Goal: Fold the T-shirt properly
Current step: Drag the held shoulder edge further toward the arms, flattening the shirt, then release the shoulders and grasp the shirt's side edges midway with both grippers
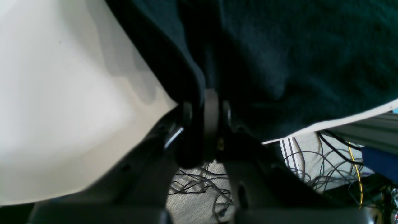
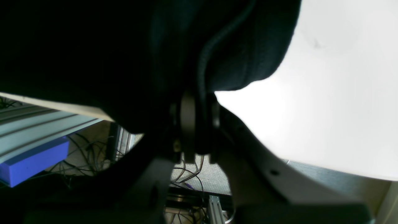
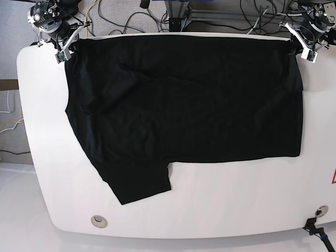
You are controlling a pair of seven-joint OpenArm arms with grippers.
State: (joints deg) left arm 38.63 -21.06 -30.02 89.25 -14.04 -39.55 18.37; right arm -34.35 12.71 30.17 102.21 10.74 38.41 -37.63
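Note:
The black T-shirt (image 3: 184,105) lies spread on the white table (image 3: 236,199), its upper edge along the far table edge and one sleeve (image 3: 139,184) pointing toward the front. No orange tag shows. My left gripper (image 3: 296,48) is at the far right corner, shut on the shirt's edge; the left wrist view shows its fingers (image 1: 211,105) pinching black cloth (image 1: 295,62). My right gripper (image 3: 67,50) is at the far left corner, shut on the shirt; the right wrist view shows it (image 2: 194,109) clamped on a hem fold (image 2: 93,46).
Loose cables (image 3: 115,16) and an aluminium frame (image 3: 210,10) lie beyond the far table edge. A blue block (image 2: 34,161) sits below the table. A round grommet (image 3: 98,221) is near the front edge, and a cable clamp (image 3: 315,228) sits at the front right.

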